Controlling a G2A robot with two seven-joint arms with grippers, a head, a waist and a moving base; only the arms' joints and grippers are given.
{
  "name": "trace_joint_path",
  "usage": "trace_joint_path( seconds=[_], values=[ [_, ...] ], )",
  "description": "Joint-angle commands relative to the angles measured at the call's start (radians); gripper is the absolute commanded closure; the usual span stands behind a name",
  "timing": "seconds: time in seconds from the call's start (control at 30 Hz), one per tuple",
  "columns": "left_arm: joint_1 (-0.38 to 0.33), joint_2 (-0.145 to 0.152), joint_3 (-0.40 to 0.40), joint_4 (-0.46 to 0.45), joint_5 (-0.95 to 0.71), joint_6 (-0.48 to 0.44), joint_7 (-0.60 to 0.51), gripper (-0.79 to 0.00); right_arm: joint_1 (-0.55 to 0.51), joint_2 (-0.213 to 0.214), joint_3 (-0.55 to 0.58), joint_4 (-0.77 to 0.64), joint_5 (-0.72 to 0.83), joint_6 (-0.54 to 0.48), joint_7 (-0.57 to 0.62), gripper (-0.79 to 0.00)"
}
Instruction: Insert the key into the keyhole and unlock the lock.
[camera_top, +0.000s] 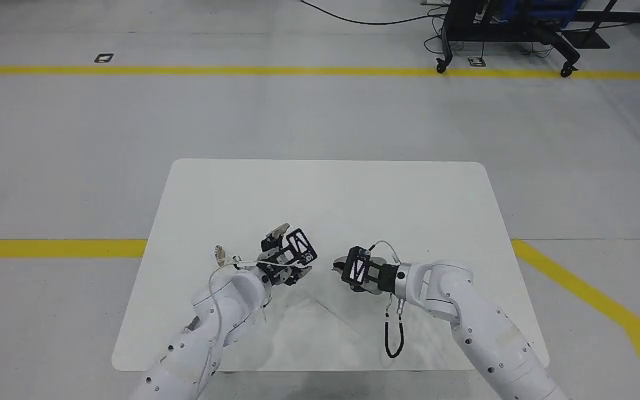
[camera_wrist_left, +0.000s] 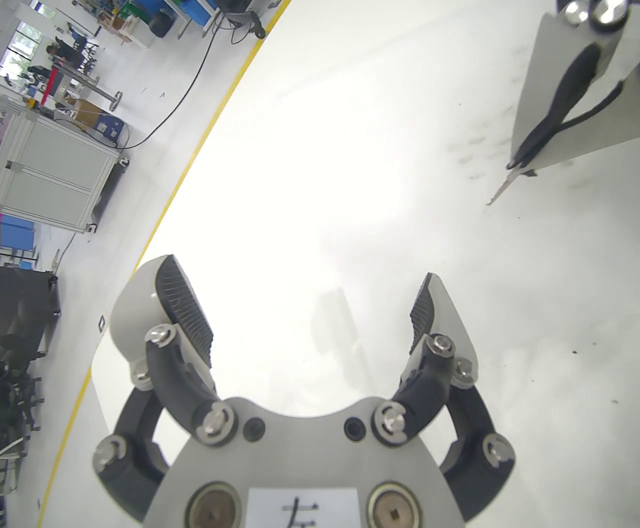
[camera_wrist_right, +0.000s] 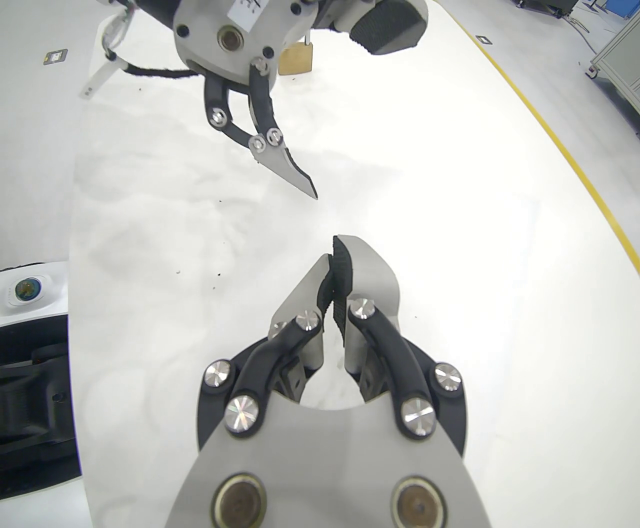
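Preparation for the insertion seems to be the step in hand. The right gripper (camera_wrist_right: 334, 252) is pressing its fingers together, and a thin silvery blade is sticking out from its tip. I am taking this blade for the key (camera_wrist_left: 500, 192). It is slanting down toward the white table (camera_top: 420, 200) and, as far as I can tell, hanging clear of it.

The left gripper (camera_wrist_left: 300, 274) is hanging just to the left of the right one, over the near middle of the table. Its fingers are spread wide and are holding nothing.

The brass padlock (camera_wrist_right: 296, 57) is sitting on the table beyond the left gripper, on its far-left side, and that gripper's body is half hiding it. I cannot tell whether a finger is touching it. What is showing of the padlock is a plain, squarish, yellow-gold body. Its shackle is mostly covered, and I cannot make out its keyhole.

As I judge it, the lock is not yet being steadied, so the next move is asking two things:
- **Left gripper:** it needs to close on the padlock's body and hold it with the keyhole turned toward the key.
- **Right gripper:** it needs to bring the blade in line with the slot, at the right roll, then push it straight in and turn it.

The key is being pinched by a small part of itself, so it may twist between the fingers if it meets the slot at an angle.
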Motion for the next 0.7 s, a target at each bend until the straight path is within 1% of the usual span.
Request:
trace_joint_path(
  seconds=[0.0, 0.07, 0.13, 0.23, 0.3, 0.37, 0.47, 0.57, 0.67],
  values=[
    [-0.007, -0.003, 0.013, 0.024, 0.013, 0.015, 0.009, -0.785, 0.0, 0.0, 0.0, 0.0, 0.0, 0.0, 0.0, 0.0],
    [-0.012, -0.006, 0.014, 0.036, 0.001, 0.028, 0.019, -0.785, 0.0, 0.0, 0.0, 0.0, 0.0, 0.0, 0.0, 0.0],
    [-0.015, -0.007, -0.011, 0.03, -0.045, 0.046, 0.033, -0.785, 0.0, 0.0, 0.0, 0.0, 0.0, 0.0, 0.0, 0.0],
    [-0.001, -0.002, -0.088, -0.02, -0.11, 0.086, 0.055, -0.785, 0.0, 0.0, 0.0, 0.0, 0.0, 0.0, 0.0, 0.0],
    [0.025, 0.005, -0.162, -0.081, -0.157, 0.107, 0.075, -0.785, 0.0, 0.0, 0.0, 0.0, 0.0, 0.0, 0.0, 0.0],
    [0.066, 0.013, -0.241, -0.148, -0.236, 0.09, 0.093, -0.785, 0.0, 0.0, 0.0, 0.0, 0.0, 0.0, 0.0, 0.0],
    [0.139, 0.026, -0.364, -0.233, -0.354, 0.016, 0.101, -0.785, 0.0, 0.0, 0.0, 0.0, 0.0, 0.0, 0.0, 0.0],
    [0.209, 0.036, -0.468, -0.27, -0.462, -0.047, 0.083, -0.785, -0.001, 0.0, 0.0, -0.001, 0.007, 0.001, -0.006, 0.0],
    [0.209, 0.036, -0.468, -0.27, -0.462, -0.047, 0.083, -0.785, -0.002, -0.003, 0.018, 0.02, 0.133, -0.004, -0.062, 0.0]
  ],
)
